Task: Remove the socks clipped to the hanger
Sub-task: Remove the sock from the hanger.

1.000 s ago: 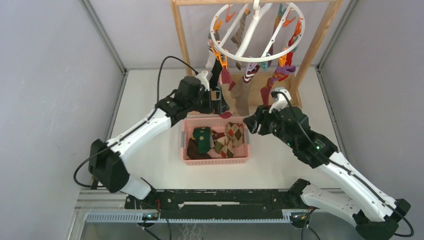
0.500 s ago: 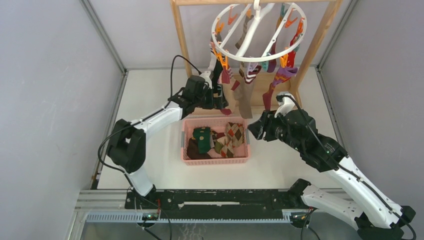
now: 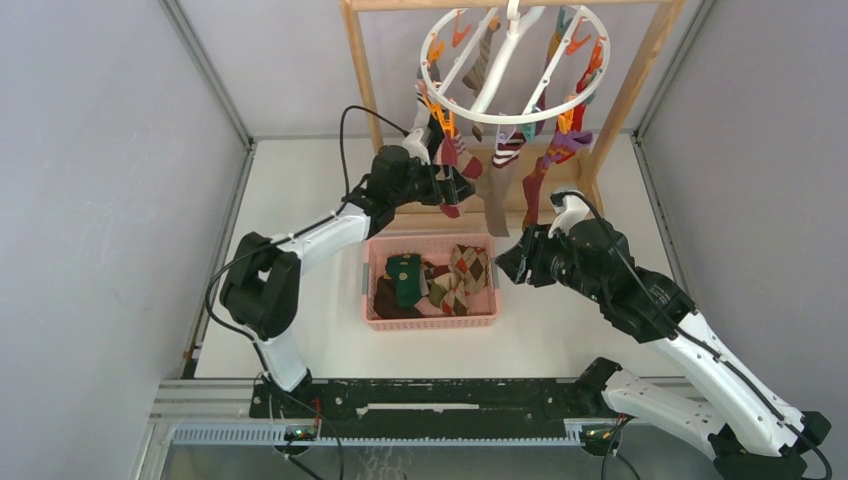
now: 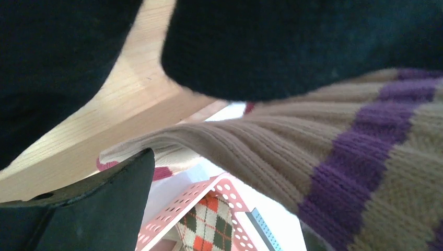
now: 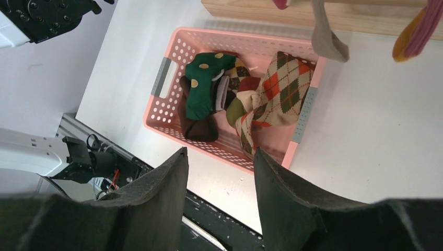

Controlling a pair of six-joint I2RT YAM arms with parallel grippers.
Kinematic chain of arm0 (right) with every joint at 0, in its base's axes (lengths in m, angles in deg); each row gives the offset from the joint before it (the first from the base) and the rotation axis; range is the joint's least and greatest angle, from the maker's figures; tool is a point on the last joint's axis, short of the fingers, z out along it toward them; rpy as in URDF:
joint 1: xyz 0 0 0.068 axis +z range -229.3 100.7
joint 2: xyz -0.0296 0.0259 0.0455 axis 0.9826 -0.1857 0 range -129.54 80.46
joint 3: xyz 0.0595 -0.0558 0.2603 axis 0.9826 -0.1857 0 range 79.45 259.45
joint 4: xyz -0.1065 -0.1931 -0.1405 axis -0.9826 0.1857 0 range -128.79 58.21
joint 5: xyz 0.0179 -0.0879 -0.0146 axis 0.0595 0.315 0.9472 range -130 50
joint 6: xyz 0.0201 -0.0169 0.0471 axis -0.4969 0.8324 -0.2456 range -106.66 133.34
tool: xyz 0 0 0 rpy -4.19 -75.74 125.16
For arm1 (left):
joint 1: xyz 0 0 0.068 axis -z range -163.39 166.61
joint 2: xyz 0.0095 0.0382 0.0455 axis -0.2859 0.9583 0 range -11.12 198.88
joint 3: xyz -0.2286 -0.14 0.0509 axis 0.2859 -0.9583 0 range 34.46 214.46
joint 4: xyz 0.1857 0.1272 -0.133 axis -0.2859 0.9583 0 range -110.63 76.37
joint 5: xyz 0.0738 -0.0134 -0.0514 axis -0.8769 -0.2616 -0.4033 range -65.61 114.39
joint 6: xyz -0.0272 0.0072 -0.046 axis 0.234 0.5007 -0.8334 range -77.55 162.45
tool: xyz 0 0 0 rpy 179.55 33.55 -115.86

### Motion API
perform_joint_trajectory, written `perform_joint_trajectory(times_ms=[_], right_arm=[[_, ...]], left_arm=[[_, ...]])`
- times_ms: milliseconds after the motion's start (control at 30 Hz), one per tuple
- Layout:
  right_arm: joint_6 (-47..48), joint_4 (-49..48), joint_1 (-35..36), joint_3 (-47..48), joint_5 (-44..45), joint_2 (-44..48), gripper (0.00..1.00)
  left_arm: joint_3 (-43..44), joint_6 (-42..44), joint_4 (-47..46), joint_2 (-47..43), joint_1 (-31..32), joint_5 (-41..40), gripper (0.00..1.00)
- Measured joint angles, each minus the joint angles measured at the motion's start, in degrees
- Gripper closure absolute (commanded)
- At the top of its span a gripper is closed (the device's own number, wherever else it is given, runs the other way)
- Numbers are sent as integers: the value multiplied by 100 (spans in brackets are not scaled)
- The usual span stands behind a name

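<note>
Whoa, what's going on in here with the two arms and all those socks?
Two robot arms are taking socks off a round white hanger hung on a wooden rack. The left gripper is up among the hanging ones, jaws open, nothing visibly gripped. The right gripper hovers beside the pink basket, jaws open and empty. A pile of socks already lies in the basket; more are still clipped above.

Pink basket (image 3: 430, 322) on white table (image 3: 290, 180), near front of wooden rack (image 3: 362, 70).

The left gripper (image 3: 457, 187) has reached farther in among the socks (image 3: 493, 196) hanging under the hanger (image 3: 497, 75).
</note>
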State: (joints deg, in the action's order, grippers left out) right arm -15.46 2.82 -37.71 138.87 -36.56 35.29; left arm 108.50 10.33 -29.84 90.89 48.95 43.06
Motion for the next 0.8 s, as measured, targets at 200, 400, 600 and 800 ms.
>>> perform_joint_trajectory(times_ms=[200, 400, 600, 800], right_arm=[[-55, 138, -26, 0, -111, 20, 44], [-118, 328, -28, 0, -192, 116, 44], [-136, 422, -37, -2, -234, 162, 44], [-164, 533, -37, -4, -273, 166, 44]], left_arm=[[-52, -92, -271, 98, 0, -179, 0], [-540, 57, -415, 90, 0, -400, 0], [-881, 122, -511, 92, -2, -664, 0], [-887, 195, -726, 92, -11, -1014, 0]])
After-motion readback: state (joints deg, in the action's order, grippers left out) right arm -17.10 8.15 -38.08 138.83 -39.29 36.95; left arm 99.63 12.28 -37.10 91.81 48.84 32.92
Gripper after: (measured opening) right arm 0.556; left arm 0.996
